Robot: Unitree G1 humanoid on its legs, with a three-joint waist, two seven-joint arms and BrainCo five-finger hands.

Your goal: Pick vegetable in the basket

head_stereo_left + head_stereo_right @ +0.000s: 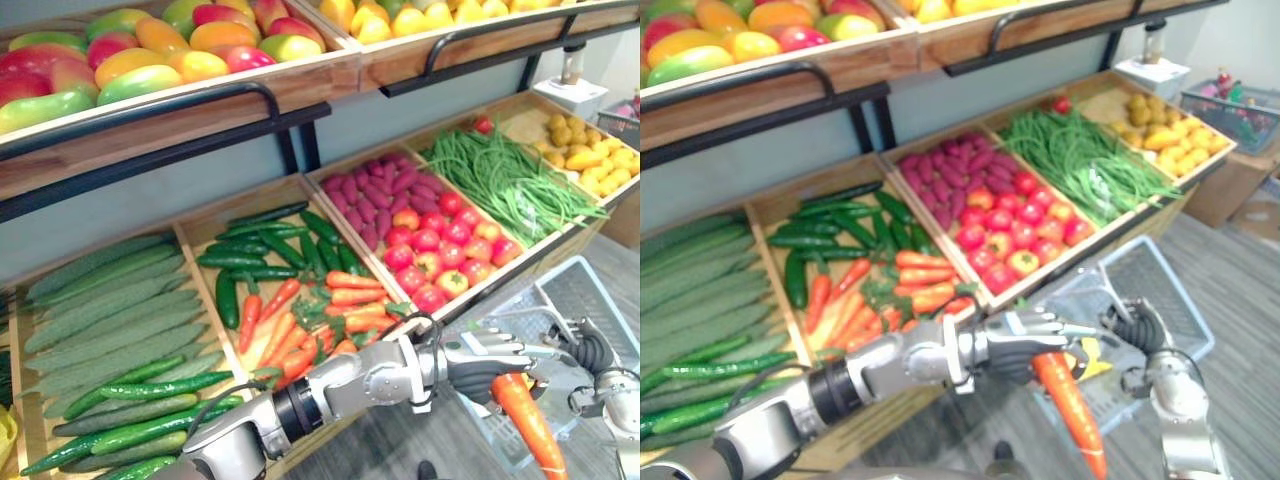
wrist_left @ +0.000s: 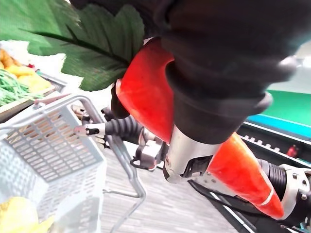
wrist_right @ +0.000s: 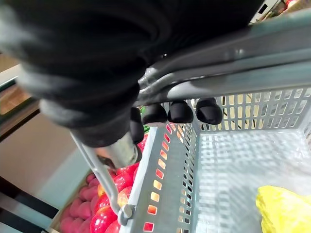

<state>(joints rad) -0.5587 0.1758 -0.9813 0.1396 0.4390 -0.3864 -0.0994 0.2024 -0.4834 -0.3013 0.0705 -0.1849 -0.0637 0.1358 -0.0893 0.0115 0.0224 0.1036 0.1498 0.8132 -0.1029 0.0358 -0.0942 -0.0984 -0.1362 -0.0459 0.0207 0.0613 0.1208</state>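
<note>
An orange carrot (image 1: 525,420) with green leaves hangs point down from my left hand (image 1: 480,365), which is shut round its top. The left wrist view shows the carrot (image 2: 146,92) in my grip, just beside the rim of the grey plastic basket (image 2: 43,145). The basket (image 1: 590,290) hangs in front of the lower shelf at the right. My right hand (image 1: 590,350) holds it up, and its dark fingertips (image 3: 180,111) curl round the basket's handle (image 3: 233,58). A yellow item (image 3: 284,211) lies inside the basket.
The lower shelf holds crates of cucumbers (image 1: 110,310), carrots and dark green vegetables (image 1: 300,300), tomatoes (image 1: 440,250), green beans (image 1: 510,180) and yellow produce (image 1: 590,150). Mangoes (image 1: 150,50) fill the upper shelf behind a black rail (image 1: 160,105). Grey floor lies below.
</note>
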